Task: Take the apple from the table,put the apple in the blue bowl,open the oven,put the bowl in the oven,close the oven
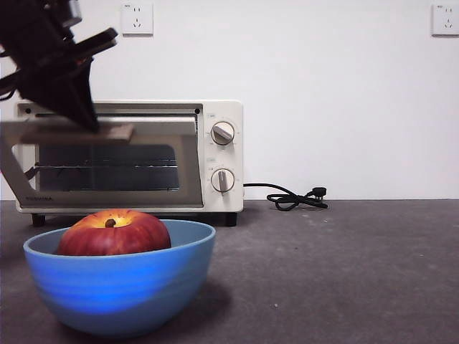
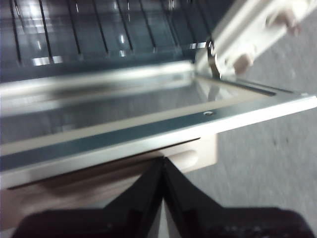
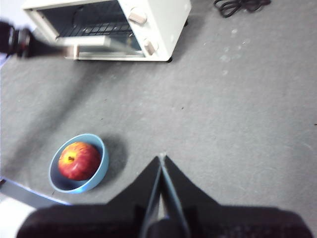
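Jaws, left: my left gripper (image 1: 107, 130) has its jaws pressed together at the tan bar handle (image 1: 80, 134) of the oven door; in my left wrist view the tips meet right below the handle's edge, and whether they pinch it I cannot tell.
Jaws, right: my right gripper (image 3: 161, 157) hangs high over bare worktop, jaws closed with nothing between them, well apart from everything else.
Oven: the cream-white toaster oven (image 1: 219, 154) stands at the back of the worktop (image 1: 344, 272); its glass door (image 1: 107, 168) is tilted partway open from the top, and the wire rack (image 2: 99, 29) shows inside.
Apple: the red apple (image 1: 113, 233) sits in the blue bowl (image 1: 122, 283), stem up.
Bowl: it rests on the worktop in front of the oven, apart from it.
Cord: the black cord (image 1: 294, 198) lies coiled beside the oven's knob side.
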You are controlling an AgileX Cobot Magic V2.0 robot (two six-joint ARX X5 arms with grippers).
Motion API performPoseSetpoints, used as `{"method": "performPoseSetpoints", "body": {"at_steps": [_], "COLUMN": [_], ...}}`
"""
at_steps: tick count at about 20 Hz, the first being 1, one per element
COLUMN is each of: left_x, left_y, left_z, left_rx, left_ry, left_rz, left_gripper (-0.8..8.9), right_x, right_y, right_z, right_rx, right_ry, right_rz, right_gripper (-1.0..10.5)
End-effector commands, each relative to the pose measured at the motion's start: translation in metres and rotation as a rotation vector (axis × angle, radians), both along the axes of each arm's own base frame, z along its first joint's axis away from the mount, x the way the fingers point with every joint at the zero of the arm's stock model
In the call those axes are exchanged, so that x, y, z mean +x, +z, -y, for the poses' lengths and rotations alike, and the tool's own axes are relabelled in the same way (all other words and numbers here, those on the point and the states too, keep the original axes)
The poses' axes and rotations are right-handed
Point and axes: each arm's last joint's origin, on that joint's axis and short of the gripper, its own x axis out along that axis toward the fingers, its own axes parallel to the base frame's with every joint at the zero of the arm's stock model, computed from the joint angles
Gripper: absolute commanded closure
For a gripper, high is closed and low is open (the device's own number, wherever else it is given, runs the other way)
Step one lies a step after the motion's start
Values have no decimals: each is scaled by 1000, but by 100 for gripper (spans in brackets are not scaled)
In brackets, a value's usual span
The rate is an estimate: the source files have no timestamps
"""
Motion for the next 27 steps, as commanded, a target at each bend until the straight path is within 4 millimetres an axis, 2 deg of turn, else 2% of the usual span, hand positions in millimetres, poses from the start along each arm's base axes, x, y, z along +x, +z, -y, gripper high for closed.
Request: {"method": "performPoseSetpoints", "body": {"at_steps": [1, 10, 18, 23, 25, 27], "left_x": [-2, -8, -30, -46, -57, -71], "left_y": [-29, -39, -78, -75, -66, -52], "left_z": [-4, -4, 7, 20, 23, 26], "left_rx": [44, 67, 139, 185, 188, 178], "left_ry": [60, 73, 38, -63, -90, -113], "left_rz": [-67, -107, -185, -232, -230, -203], "left_gripper": [820, 820, 820, 820, 820, 819], "right_x": [1, 1, -2, 1, 6, 17], "right_y": [-1, -3, -9, -7, -6, -8], "right_z": [-1, 0, 4, -1, -14, -36], "right_rx": [-12, -47, -110, -54, -49, -70], "right_ry": [-2, -11, -14, -25, 14, 54], "right_rz": [11, 11, -29, -54, -86, -132], "right_gripper": [954, 954, 954, 953, 949, 949]}}
